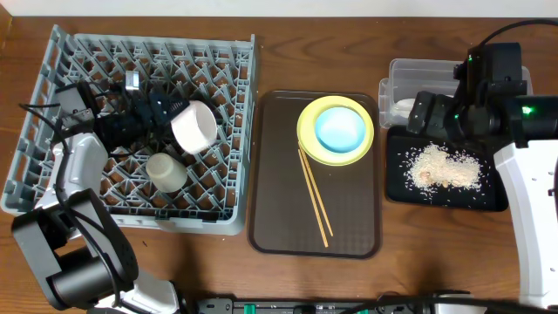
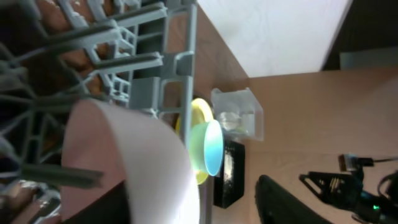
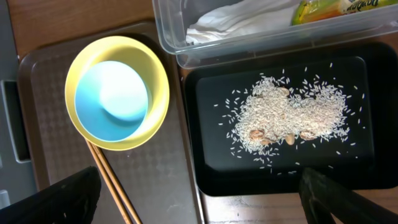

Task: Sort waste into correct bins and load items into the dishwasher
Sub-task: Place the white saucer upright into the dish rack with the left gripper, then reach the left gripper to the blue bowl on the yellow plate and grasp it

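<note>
The pale-pink bowl [image 1: 193,126] lies tilted in the grey dish rack [image 1: 52,78], beside the small white cup [image 1: 166,172]. My left gripper [image 1: 155,113] is at the bowl's rim. In the left wrist view the bowl [image 2: 124,155] fills the front and one finger [image 2: 280,199] stands apart from its wall. The light-blue bowl [image 1: 339,128] sits on the yellow plate [image 1: 307,122]. The chopsticks [image 1: 314,196] lie in front of them. My right gripper [image 3: 199,199] is open and empty over the black tray. Rice [image 3: 292,112] lies in that tray. The napkin [image 3: 224,25] and wrapper [image 3: 329,9] are in the clear tub [image 3: 168,43].
The plate, blue bowl and chopsticks rest on a dark-brown serving tray [image 1: 279,227] in the middle of the wooden table. The clear tub [image 1: 397,74] and black tray [image 1: 401,187] stand at the right. My right arm [image 1: 488,87] hangs over them.
</note>
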Controlling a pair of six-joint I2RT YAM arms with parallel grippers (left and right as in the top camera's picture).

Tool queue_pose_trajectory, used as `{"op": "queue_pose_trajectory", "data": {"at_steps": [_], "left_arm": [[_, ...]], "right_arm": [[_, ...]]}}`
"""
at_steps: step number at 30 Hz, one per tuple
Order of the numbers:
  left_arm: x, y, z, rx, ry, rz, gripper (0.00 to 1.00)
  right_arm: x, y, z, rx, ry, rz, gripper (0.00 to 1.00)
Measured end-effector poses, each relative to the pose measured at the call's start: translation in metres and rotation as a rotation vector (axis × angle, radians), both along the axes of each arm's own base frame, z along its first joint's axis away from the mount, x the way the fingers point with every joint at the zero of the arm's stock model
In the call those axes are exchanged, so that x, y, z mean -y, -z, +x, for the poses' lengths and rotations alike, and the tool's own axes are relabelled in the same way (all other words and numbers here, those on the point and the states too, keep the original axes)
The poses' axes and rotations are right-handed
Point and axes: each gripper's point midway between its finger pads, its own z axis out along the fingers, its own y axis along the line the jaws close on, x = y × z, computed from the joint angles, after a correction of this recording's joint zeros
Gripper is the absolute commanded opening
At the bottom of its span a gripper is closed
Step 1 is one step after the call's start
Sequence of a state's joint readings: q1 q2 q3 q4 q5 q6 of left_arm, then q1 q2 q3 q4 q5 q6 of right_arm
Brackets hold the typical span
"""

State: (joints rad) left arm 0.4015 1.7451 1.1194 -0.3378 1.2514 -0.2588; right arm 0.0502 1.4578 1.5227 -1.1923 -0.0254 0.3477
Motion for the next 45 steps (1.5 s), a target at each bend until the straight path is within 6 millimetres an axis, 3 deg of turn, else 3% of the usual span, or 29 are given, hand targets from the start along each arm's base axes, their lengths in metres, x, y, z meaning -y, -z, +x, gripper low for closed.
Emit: {"op": "queue_pose_trajectory", "data": {"at_steps": [9, 19, 23, 26, 31, 35, 42, 45], "left_arm": [[-0.026, 0.016, 0.005, -0.042, -0.096, 0.092, 0.86], [-0.050, 0.028, 0.007, -0.077, -0.182, 0.195, 0.89], [-0.054, 0.005, 0.005, -0.030, -0.221, 0.276, 0.89], [-0.047, -0.028, -0.002, 0.036, -0.245, 0.366, 0.89], [0.001, -0.067, -0.016, 0.127, -0.213, 0.523, 0.89], [0.045, -0.072, -0.018, 0.140, -0.141, 0.617, 0.90], [0.127, -0.088, -0.004, 0.259, -0.023, 0.737, 0.90], [0.161, -0.083, 0.000, 0.312, 0.042, 0.761, 0.90]], "right_arm": [[0.000, 0.000, 0.000, -0.001, 0.000, 0.000, 0.99], [0.000, 0.001, -0.002, -0.010, -0.003, -0.003, 0.99], [0.004, 0.002, -0.005, -0.022, -0.001, -0.026, 0.99], [0.010, 0.004, -0.008, -0.037, 0.009, -0.059, 0.99], [0.029, 0.006, -0.018, -0.075, 0.055, -0.156, 0.99], [0.053, 0.006, -0.024, -0.097, 0.139, -0.217, 0.99], [0.095, 0.007, -0.037, -0.134, 0.293, -0.227, 0.99], [0.109, 0.008, -0.041, -0.139, 0.353, -0.197, 0.99]]}}
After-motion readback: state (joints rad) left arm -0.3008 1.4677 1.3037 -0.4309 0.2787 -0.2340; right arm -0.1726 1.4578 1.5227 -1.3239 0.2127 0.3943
